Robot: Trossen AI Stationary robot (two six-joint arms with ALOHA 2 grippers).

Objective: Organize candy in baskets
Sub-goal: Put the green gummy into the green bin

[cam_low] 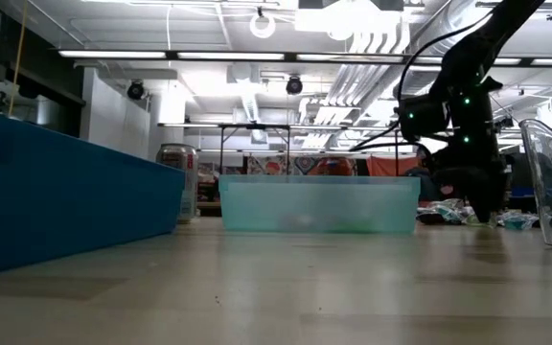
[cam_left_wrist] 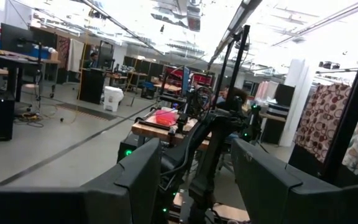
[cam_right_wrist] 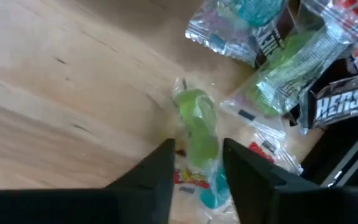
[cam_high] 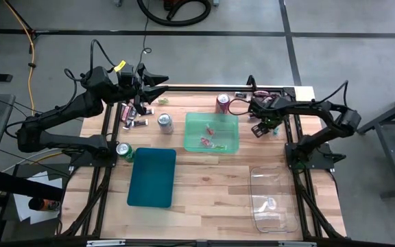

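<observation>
My right gripper (cam_right_wrist: 197, 152) points down at the table's far right, open, its fingers on either side of a green-wrapped candy (cam_right_wrist: 194, 121) that lies flat on the wood; I see no touch. A pile of candy (cam_right_wrist: 291, 68) lies just beyond it. The light green basket (cam_high: 212, 132) holds a few candies (cam_high: 208, 143). The dark teal basket (cam_high: 152, 177) and the clear basket (cam_high: 273, 199) stand nearer the front. My left gripper (cam_high: 162, 81) hangs open, high over the far left, with nothing between its fingers.
Three soda cans stand upright: one (cam_high: 223, 103) behind the green basket, one (cam_high: 164, 122) to its left, one (cam_high: 124, 150) by the teal basket. More pink-wrapped candy (cam_high: 132, 113) lies under the left arm. Bare wood stretches between the teal and clear baskets.
</observation>
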